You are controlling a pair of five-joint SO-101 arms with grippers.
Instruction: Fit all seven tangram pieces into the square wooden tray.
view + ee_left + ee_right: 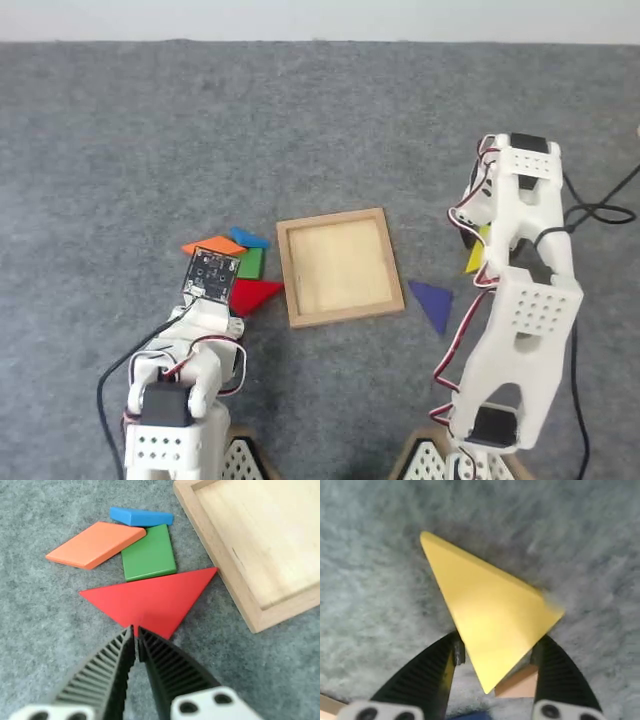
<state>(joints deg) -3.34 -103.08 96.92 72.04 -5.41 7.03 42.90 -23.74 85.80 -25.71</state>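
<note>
The square wooden tray (337,219) lies empty mid-table. Left of it are a red triangle (150,600), a green square (149,554), an orange parallelogram (95,544) and a small blue piece (141,516). My left gripper (135,630) is shut, with its tips at the red triangle's near edge and nothing between them. My right gripper (495,655) is shut on a yellow triangle (490,615), one finger on each slanted edge, to the right of the tray. A tan piece (520,686) peeks out under it. A dark blue triangle (433,303) lies between the tray and the right arm.
Grey carpet covers the table. The tray's rim (215,555) runs close to the red triangle's right tip. The right arm's white body (520,320) stretches along the right side, with cables beside it. Open carpet lies beyond the tray.
</note>
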